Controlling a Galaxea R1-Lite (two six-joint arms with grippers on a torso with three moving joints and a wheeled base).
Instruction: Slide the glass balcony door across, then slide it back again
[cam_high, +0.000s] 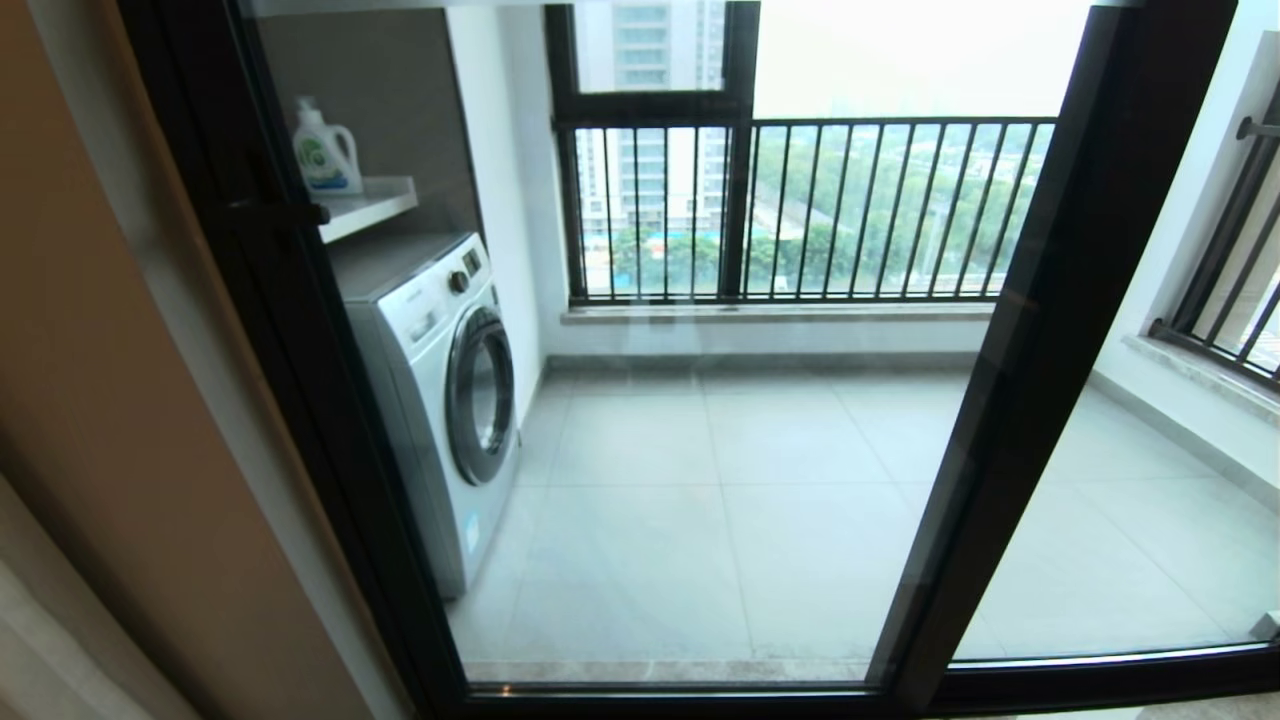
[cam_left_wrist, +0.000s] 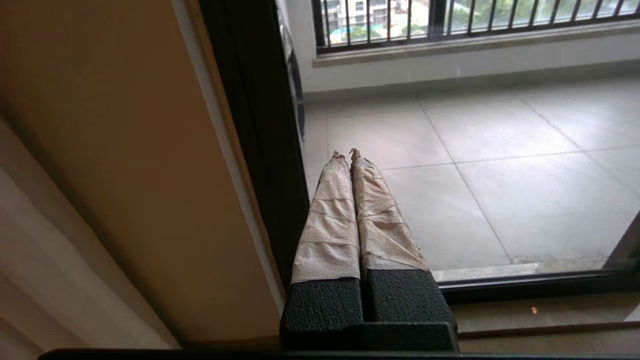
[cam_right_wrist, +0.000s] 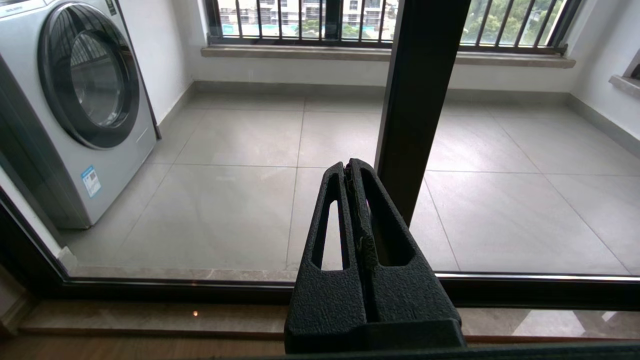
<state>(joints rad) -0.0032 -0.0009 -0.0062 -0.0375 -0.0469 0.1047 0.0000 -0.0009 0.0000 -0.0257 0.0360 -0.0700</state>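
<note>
Glass balcony door fills the opening, handle upright at far left. Left gripper and right gripper both pinched closed, holding nothing, clear of the glass. Either untouched or already returned; cannot tell.

washing machine behind glass balcony door

glass balcony door | black frame, small handle on left upright | upright, against left jamb

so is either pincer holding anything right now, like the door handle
Nothing is held. The left pincer and right pincer are both shut on nothing, short of the glass balcony door.
</note>
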